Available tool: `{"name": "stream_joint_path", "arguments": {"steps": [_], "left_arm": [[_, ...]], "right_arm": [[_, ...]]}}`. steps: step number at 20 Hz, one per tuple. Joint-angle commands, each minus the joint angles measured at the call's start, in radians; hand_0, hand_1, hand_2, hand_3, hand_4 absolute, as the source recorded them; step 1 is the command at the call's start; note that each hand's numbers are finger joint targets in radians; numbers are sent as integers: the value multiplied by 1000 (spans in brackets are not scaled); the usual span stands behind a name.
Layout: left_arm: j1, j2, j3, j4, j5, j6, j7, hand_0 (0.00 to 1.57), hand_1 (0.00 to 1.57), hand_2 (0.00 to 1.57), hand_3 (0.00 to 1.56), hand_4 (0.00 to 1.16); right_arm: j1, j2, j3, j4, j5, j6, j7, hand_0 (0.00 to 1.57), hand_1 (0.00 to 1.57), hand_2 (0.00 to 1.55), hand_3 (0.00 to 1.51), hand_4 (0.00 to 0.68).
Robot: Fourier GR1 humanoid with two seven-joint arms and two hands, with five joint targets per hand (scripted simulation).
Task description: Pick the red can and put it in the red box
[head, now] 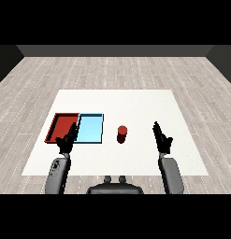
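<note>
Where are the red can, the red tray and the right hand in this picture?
red can [121,134]: head view, on its side wall.
red tray [62,125]: head view, on its bare floor.
right hand [162,139]: head view, on the palm.

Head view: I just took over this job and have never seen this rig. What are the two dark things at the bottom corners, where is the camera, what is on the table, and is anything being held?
The picture is taken from the robot's head, looking down and forward across a white table. The two grey forearms rising from the lower corners are its arms, each ending in a black hand. The left hand hangs over the near edge of the trays; the right hand is over bare table. On both, the fingers look straight and hold nothing.

On the table a red tray and a light blue tray lie side by side at the left. A red can stands upright to the right of the blue tray, between the two hands, untouched.
</note>
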Motion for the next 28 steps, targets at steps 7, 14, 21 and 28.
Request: {"name": "stream_joint_path", "arguments": {"steps": [7, 14, 21, 28], "left_arm": [[-54, -48, 33, -123, 27, -12, -255, 0, 0, 0, 0, 0], [19, -69, 22, -41, 15, -59, -473, 0, 0, 0, 0, 0], [-10, -84, 25, -28, 32, -58, -480, 0, 0, 0, 0, 0], [-10, -67, 55, 24, 44, -92, -550, 0, 0, 0, 0, 0]], "right_arm": [[43, 13, -30, -137, -104, 107, -188, 0, 0, 0, 0, 0], [106, 2, -52, -121, -132, 184, -341, 0, 0, 0, 0, 0], [143, 10, -60, -4, -93, 231, -475, 0, 0, 0, 0, 0], [116, 2, -68, -40, -92, 227, -373, 0, 0, 0, 0, 0]]}}
